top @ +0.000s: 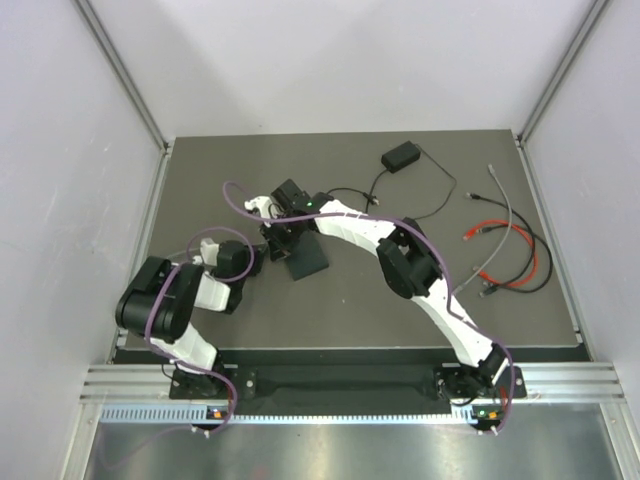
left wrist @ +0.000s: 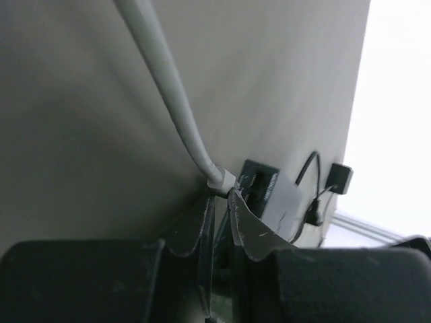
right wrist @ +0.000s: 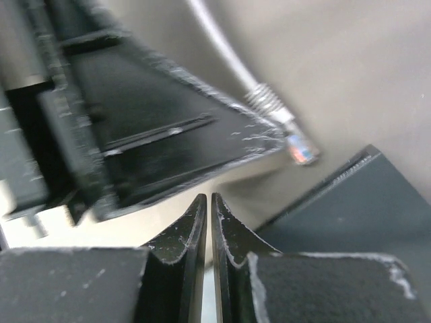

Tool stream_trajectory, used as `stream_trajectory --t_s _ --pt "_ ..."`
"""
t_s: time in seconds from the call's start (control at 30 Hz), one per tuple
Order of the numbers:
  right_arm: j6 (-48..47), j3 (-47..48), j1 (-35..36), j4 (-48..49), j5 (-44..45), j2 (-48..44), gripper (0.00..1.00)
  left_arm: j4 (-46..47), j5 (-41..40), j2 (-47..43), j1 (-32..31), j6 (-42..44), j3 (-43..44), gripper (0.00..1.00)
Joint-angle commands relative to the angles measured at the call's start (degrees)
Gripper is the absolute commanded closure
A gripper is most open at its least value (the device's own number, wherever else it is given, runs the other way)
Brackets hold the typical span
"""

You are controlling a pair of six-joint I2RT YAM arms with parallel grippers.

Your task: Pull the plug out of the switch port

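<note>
My left gripper [left wrist: 221,194] is shut on the plug [left wrist: 221,180] at the end of a white cable [left wrist: 168,87]. The plug is out of its socket: in the right wrist view its clear tip [right wrist: 300,148] hangs free, a short gap from the switch [right wrist: 363,208]. The switch [top: 310,260] is a flat black box lying mid-table, and the left wrist view shows its socket edge [left wrist: 259,183] just beyond the plug. My right gripper [right wrist: 209,198] is shut on nothing, low beside the switch's left end, with a left finger [right wrist: 168,128] in front of it.
A small black power brick [top: 401,157] with a thin cord lies at the back of the mat. Loose red, black and grey cables [top: 505,250] lie at the right. Both arms crowd together at the mat's left centre [top: 270,240].
</note>
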Motion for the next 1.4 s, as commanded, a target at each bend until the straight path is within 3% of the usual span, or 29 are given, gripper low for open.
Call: stream_trajectory --t_s 0.0,0.1,0.2,0.37,0.47,0.53,0.63,0.87,1.03,1.17,1.37 --pt "2.40 -4.63 -1.40 1.38 7.27 -0.58 0.92 -10.46 -1.83 -4.72 -0.21 3.81 -1.95 1.00" --pt "4.61 -12.36 -1.66 6.65 5.86 -5.50 0.89 -16.14 -2.10 -9.81 -0.21 6.43 -1.35 1.00" --pt "5.93 -13.79 -1.75 7.47 3.40 -9.54 0.85 -20.73 -2.02 -15.64 -0.21 9.17 -1.17 1.00" --pt "12.08 -21.16 -1.75 9.92 3.12 -19.20 0.78 -32.07 1.32 -30.56 -0.38 17.42 -0.02 1.00" --pt "15.86 -26.86 -2.54 12.38 3.75 -26.33 0.66 -37.00 6.67 -38.21 -0.47 21.11 -0.20 1.00" --pt "17.35 -30.55 -3.07 12.83 3.57 -30.37 0.63 -40.59 12.53 -41.98 -0.65 23.05 0.15 1.00" --pt "18.94 -35.56 -4.65 14.41 3.22 -34.60 0.52 -42.10 18.26 -46.04 -1.87 22.27 -0.72 1.00" --pt "27.10 -44.19 -7.72 23.19 -11.87 -38.47 0.23 -43.69 21.27 -52.02 -12.85 21.48 -1.34 1.00" --pt "42.65 -50.77 -7.82 38.20 -18.92 -40.05 0.07 -44.30 23.47 -56.15 -17.69 22.18 -3.71 1.00" --pt "48.90 -52.90 -7.38 45.51 -20.95 -40.76 0.04 -44.39 24.26 -58.79 -19.98 20.86 -6.08 1.00" --pt "51.55 -52.99 -5.80 46.32 -20.60 -39.27 0.06 -43.78 25.05 -61.17 -22.62 20.25 -8.20 1.00"
